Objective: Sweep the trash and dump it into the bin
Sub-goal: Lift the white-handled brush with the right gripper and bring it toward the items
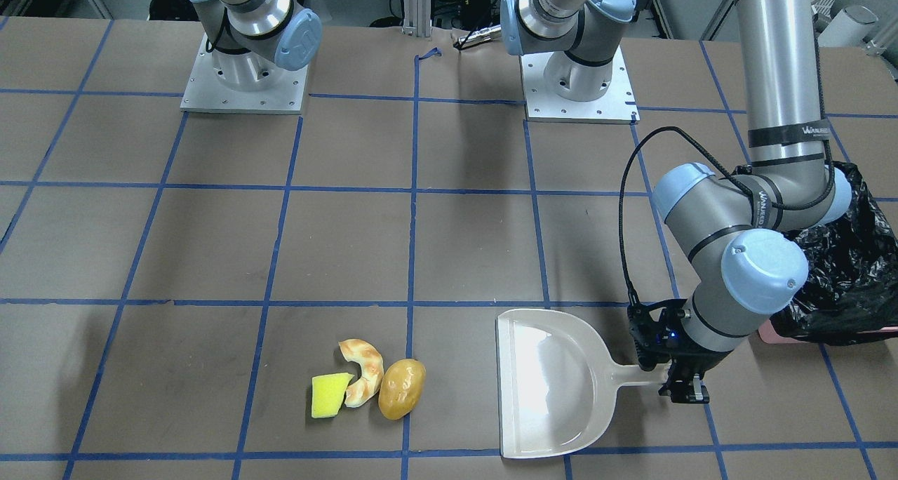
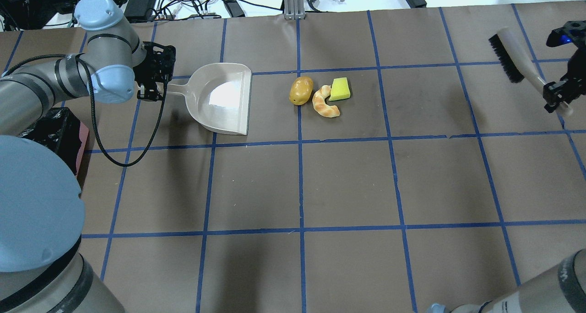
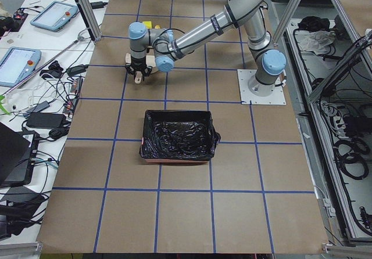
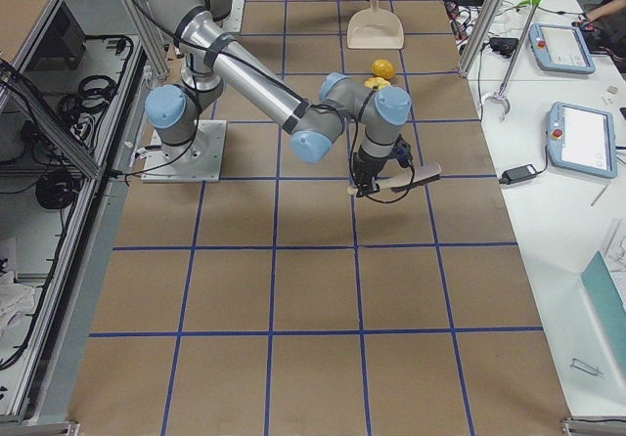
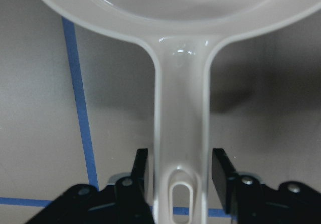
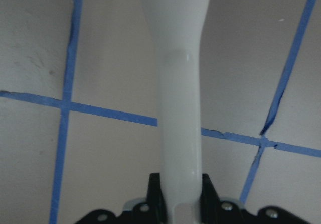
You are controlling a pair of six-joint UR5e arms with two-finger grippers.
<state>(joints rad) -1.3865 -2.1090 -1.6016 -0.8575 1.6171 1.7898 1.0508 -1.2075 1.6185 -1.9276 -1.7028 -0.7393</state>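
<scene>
The trash lies together on the table: a yellow sponge piece [image 1: 328, 396], a tan croissant [image 1: 365, 376] and a brown potato lump [image 1: 402, 389]. The off-white dustpan [image 1: 554, 382] lies flat beside them, its mouth toward the potato [image 2: 301, 90]. My left gripper [image 1: 682, 389] straddles the dustpan handle [image 5: 180, 108], with a thin gap showing beside one finger [image 5: 141, 169]. My right gripper [image 2: 556, 103] is shut on the white handle of a black-bristled brush [image 2: 508, 59], held off to the right. The bin [image 3: 180, 134], pink with a black bag, stands behind my left arm.
Brown paper with blue tape lines covers the table [image 2: 348, 185]. The two arm bases [image 1: 242, 80] sit at the robot's edge. My left arm's elbow [image 1: 765, 269] is clear of the bin. Tablets and cables lie past the far edge.
</scene>
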